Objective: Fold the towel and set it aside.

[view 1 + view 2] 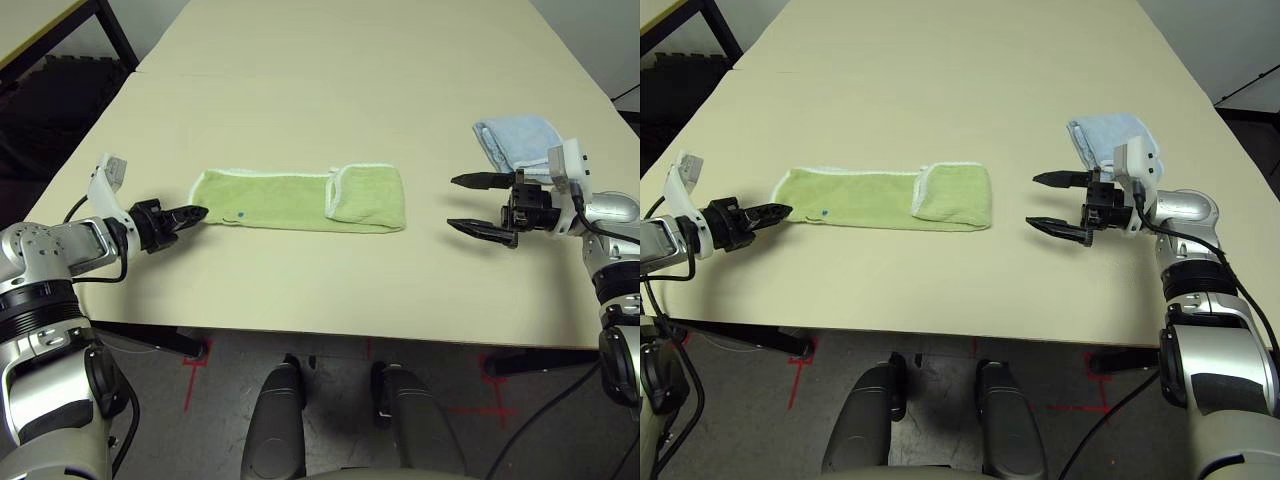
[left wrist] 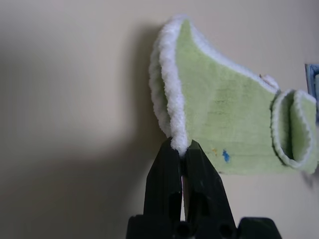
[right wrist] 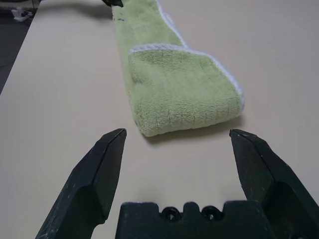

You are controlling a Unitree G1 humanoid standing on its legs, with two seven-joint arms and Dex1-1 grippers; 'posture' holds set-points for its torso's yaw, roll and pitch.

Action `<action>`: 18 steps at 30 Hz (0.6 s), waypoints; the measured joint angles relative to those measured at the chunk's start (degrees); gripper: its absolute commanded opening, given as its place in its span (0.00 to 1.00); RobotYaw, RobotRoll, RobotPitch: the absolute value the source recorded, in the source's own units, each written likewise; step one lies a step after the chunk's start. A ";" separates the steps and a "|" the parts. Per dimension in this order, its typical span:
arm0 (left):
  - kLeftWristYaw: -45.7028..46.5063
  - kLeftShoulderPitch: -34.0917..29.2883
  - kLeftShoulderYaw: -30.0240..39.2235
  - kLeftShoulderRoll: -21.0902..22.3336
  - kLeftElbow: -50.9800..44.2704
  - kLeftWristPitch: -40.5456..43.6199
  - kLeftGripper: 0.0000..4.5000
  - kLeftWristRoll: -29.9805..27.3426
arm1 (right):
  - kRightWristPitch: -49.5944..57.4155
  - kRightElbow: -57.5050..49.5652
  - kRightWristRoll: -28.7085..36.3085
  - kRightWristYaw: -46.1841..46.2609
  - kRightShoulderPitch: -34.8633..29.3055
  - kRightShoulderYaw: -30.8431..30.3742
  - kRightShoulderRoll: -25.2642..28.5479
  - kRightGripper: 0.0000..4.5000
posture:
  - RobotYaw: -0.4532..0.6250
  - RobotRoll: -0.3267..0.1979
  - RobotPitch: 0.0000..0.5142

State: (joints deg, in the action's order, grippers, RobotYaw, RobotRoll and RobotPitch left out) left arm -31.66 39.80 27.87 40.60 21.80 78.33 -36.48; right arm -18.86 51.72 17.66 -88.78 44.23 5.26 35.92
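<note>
The light green towel [image 1: 300, 200] lies as a long narrow strip across the middle of the table, its right end folded back over itself [image 1: 368, 194]. A small dark mark [image 1: 241, 214] shows near its left end. My left gripper [image 1: 195, 213] is shut on the towel's white-trimmed left edge [image 2: 178, 134], which is lifted slightly off the table. My right gripper [image 1: 478, 205] hovers open a short way right of the towel's folded end [image 3: 184, 99], nothing between its fingers [image 3: 107, 164].
A folded light blue towel [image 1: 515, 143] lies on the table behind my right gripper. The table [image 1: 330, 80] stretches bare behind the green towel. A dark frame [image 1: 60, 60] stands off the far left corner.
</note>
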 measured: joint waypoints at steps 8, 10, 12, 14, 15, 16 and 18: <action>-3.56 9.64 -3.32 -0.62 -4.31 2.95 0.00 -4.27 | 0.12 -0.06 -0.17 -0.03 -0.02 0.00 -0.14 1.00 | 0.48 0.62 0.35; -3.74 11.84 -3.56 -2.34 -5.81 4.63 0.00 -5.66 | 0.12 -0.05 -0.24 0.02 -0.06 0.00 -0.24 1.00 | 0.48 0.62 0.35; -3.83 13.17 -3.83 -4.65 -7.41 6.47 0.00 -7.21 | 0.12 -0.09 -0.36 0.08 -0.07 0.00 -0.37 1.00 | 0.48 0.62 0.35; -3.81 13.96 -4.07 -6.85 -8.67 8.11 0.00 -8.62 | 0.12 -0.10 -0.49 0.13 -0.07 0.00 -0.40 1.00 | 0.48 0.62 0.35; -3.78 14.14 -4.17 -8.16 -9.75 9.00 0.00 -9.30 | 0.12 -0.10 -0.58 0.15 -0.09 0.00 -0.39 1.00 | 0.48 0.62 0.35; -3.76 14.50 -4.42 -9.38 -10.33 9.84 0.00 -9.98 | 0.12 -0.12 -0.62 0.20 -0.08 0.00 -0.43 1.00 | 0.48 0.62 0.35; -3.45 15.36 -4.80 -11.90 -11.99 11.25 0.00 -10.95 | 0.12 -0.11 -0.68 0.23 -0.09 0.00 -0.41 1.00 | 0.47 0.62 0.35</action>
State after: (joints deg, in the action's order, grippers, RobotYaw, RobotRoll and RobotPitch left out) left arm -35.11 55.15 23.07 28.69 9.81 89.58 -47.43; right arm -18.74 51.61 16.99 -88.54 44.15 5.26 35.51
